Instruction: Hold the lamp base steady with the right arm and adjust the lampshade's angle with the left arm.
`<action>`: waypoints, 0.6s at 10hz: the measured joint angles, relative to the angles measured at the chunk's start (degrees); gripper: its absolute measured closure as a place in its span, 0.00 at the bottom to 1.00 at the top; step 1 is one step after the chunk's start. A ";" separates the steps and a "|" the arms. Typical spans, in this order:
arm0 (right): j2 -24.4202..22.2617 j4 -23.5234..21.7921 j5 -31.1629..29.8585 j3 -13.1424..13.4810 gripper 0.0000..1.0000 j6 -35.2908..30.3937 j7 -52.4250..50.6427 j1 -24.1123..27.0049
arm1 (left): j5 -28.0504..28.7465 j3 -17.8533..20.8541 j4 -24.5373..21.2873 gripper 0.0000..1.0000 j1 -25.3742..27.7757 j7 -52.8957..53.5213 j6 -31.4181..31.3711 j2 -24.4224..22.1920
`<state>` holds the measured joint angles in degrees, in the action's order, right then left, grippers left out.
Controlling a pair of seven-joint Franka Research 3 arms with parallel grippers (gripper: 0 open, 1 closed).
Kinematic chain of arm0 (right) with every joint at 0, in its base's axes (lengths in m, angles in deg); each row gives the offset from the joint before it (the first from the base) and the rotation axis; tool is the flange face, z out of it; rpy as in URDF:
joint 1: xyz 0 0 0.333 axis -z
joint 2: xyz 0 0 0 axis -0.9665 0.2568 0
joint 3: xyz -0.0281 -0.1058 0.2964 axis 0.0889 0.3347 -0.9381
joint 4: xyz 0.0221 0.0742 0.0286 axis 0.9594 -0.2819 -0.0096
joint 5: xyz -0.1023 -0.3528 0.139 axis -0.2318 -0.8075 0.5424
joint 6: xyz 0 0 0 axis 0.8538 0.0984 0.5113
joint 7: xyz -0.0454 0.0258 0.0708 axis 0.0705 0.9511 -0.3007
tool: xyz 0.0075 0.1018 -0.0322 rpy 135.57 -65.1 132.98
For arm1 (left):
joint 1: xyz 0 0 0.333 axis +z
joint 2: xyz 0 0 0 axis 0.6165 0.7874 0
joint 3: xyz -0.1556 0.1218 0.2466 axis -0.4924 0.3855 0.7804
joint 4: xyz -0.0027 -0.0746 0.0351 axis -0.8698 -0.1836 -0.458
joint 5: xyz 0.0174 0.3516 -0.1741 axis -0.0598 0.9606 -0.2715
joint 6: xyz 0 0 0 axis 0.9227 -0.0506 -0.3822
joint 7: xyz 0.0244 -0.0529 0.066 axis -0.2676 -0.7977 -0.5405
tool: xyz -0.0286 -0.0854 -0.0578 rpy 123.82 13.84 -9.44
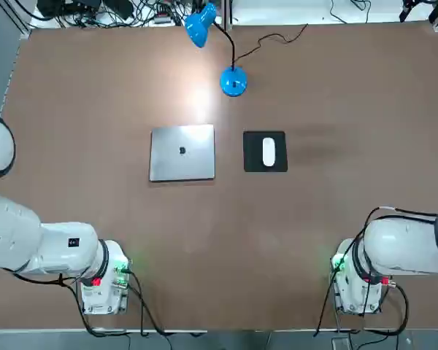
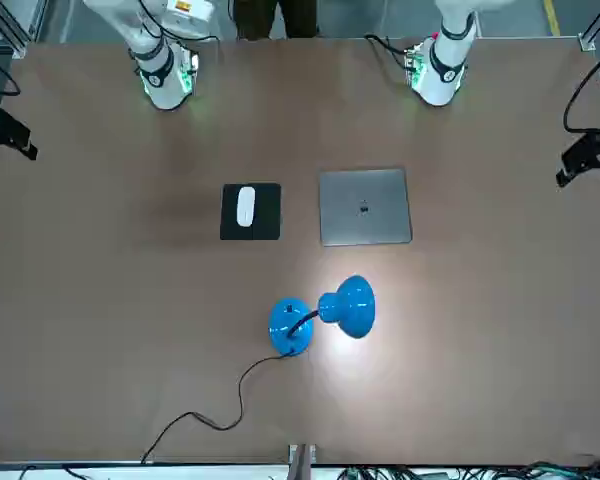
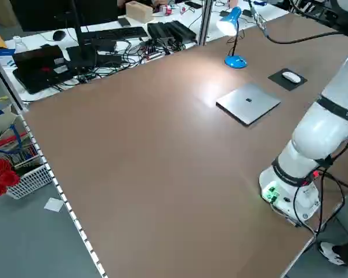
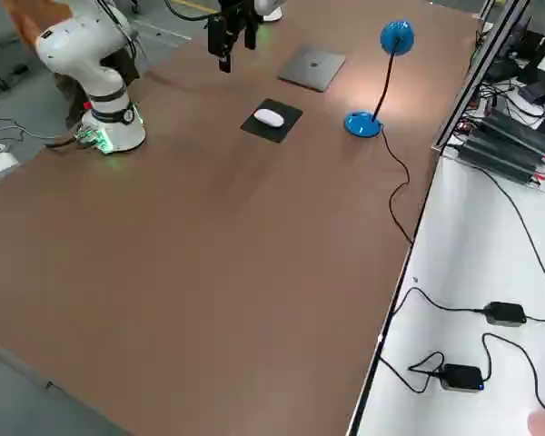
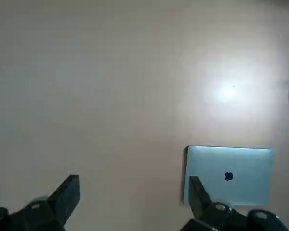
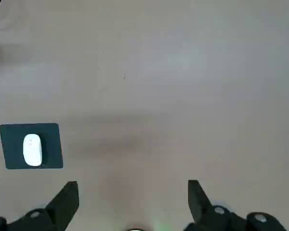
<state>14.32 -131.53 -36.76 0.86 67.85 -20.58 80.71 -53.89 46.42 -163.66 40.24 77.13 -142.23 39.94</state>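
The lamp base (image 1: 233, 82), a round blue disc, stands at the far middle of the table, with its black gooseneck rising to the blue lampshade (image 1: 200, 26), which is lit and tilted toward the laptop side. The front view shows the base (image 2: 290, 325) and the shade (image 2: 350, 307) as well. Neither gripper is near the lamp. My left gripper (image 5: 133, 185) hangs open high over the table, left of the laptop. My right gripper (image 6: 132, 187) hangs open high above bare table, right of the mouse pad. Nothing is between either pair of fingers.
A closed silver laptop (image 1: 182, 152) lies mid-table, beside a white mouse (image 1: 269, 152) on a black pad (image 1: 265, 165). The lamp's black cord (image 1: 274, 38) trails to the far edge. Cables and electronics (image 3: 133, 35) lie on the bench beyond that edge.
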 joint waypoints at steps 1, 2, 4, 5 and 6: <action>0.00 0.00 0.00 -0.02 0.00 -0.04 0.00 0.00 | 0.00 0.00 0.02 0.00 0.00 0.00 0.00 0.08; 0.00 0.00 0.00 -0.03 0.00 -0.10 0.00 0.00 | 0.00 0.00 0.09 0.01 0.00 0.00 0.00 0.11; 0.01 0.00 0.04 -0.28 0.00 0.28 -0.03 -0.04 | 0.00 0.02 0.31 0.01 0.00 -0.08 0.00 0.11; 0.03 -0.11 0.08 -1.09 0.00 1.47 -0.06 -0.12 | 0.00 0.00 0.40 0.00 -0.01 -0.13 0.00 0.11; 0.14 -0.46 0.20 -2.61 0.00 2.99 -0.06 -0.28 | 0.00 -0.03 0.42 0.00 -0.06 -0.21 0.00 0.21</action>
<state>14.46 -131.99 -36.56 -1.75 70.84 -20.64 80.43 -53.89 46.39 -163.25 40.18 76.92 -142.23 40.15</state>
